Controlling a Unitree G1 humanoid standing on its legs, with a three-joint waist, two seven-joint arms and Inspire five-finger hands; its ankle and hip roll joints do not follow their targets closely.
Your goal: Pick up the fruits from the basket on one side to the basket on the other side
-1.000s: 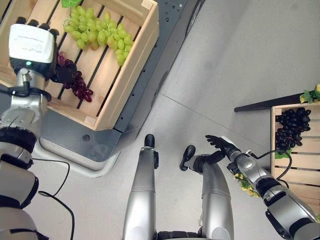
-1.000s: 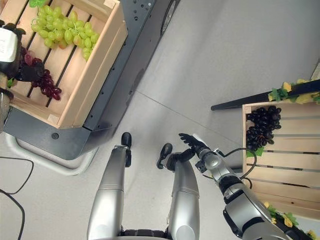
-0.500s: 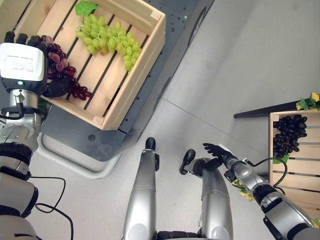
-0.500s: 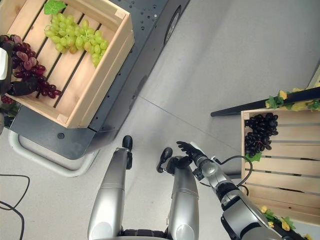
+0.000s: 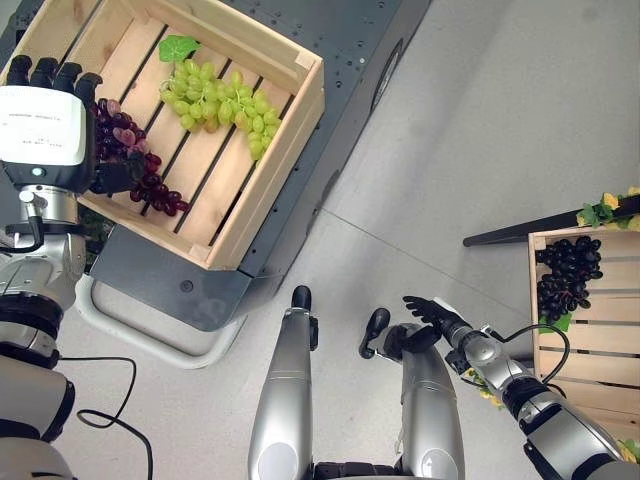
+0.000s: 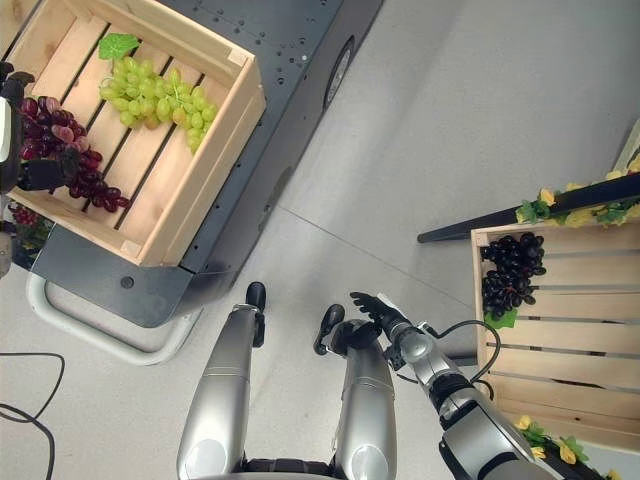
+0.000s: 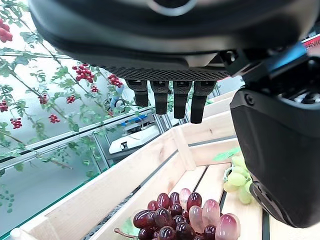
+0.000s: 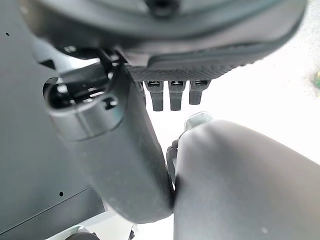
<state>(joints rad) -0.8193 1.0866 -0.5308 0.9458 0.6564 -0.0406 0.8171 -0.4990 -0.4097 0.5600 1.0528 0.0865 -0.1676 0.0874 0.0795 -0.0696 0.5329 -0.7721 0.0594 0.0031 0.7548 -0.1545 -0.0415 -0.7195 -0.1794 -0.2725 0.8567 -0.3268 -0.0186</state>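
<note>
A wooden crate point(image 5: 268, 172) on my left holds a bunch of green grapes point(image 5: 220, 100) and a bunch of red grapes point(image 5: 148, 180). My left hand point(image 5: 45, 110) hovers over the red bunch at the crate's near-left side. Its fingers point(image 7: 172, 97) are straight, and the red grapes point(image 7: 182, 217) lie on the slats below the palm, untouched. A second wooden crate point(image 5: 585, 350) on my right holds black grapes point(image 5: 565, 275). My right hand point(image 5: 430, 312) hangs low beside my leg with its fingers point(image 8: 170, 95) straight and holds nothing.
The left crate rests on a dark grey cart point(image 5: 340, 130) with a white tube bumper point(image 5: 150, 345). A black bar point(image 5: 520, 225) and yellow-green leaves point(image 5: 610, 205) lie behind the right crate. Grey floor point(image 5: 470, 110) spreads between the crates.
The whole view has shifted, so the camera moved. The left hand stays over the red grapes. The right hand has drifted slightly higher beside the leg.
</note>
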